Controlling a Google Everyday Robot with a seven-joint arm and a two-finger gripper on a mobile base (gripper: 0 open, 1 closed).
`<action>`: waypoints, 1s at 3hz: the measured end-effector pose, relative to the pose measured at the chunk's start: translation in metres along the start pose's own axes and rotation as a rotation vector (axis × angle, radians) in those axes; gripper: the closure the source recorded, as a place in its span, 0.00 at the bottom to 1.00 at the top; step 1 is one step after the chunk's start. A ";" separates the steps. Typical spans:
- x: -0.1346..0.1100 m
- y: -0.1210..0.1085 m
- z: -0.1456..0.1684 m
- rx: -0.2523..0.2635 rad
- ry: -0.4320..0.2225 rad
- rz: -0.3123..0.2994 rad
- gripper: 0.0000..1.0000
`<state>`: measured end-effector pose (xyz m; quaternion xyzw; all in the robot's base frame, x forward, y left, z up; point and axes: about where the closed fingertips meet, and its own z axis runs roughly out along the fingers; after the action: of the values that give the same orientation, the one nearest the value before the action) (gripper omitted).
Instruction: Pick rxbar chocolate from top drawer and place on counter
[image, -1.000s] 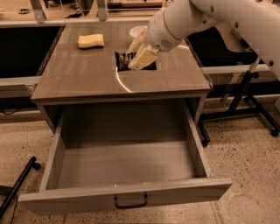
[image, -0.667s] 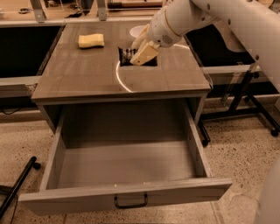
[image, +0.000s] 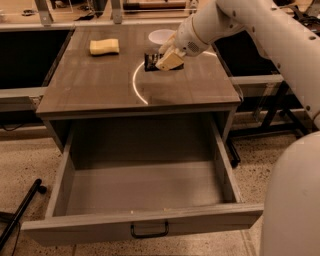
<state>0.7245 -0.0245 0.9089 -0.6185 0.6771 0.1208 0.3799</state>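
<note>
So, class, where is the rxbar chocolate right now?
In the camera view the rxbar chocolate is on the far side of the counter, at the top end of the white arc, right of the yellow sponge, at the tool.

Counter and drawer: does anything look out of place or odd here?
Nothing stands out. The top drawer is pulled out, the gripper is at the rxbar chocolate by the counter arc, and the sponge lies flat.
</note>
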 end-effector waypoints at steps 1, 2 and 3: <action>0.011 -0.003 0.014 -0.021 0.019 0.027 0.04; 0.012 -0.004 0.014 -0.023 0.021 0.030 0.00; 0.016 -0.003 -0.024 0.032 0.039 0.036 0.00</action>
<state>0.7191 -0.0518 0.9153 -0.6025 0.6973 0.1047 0.3739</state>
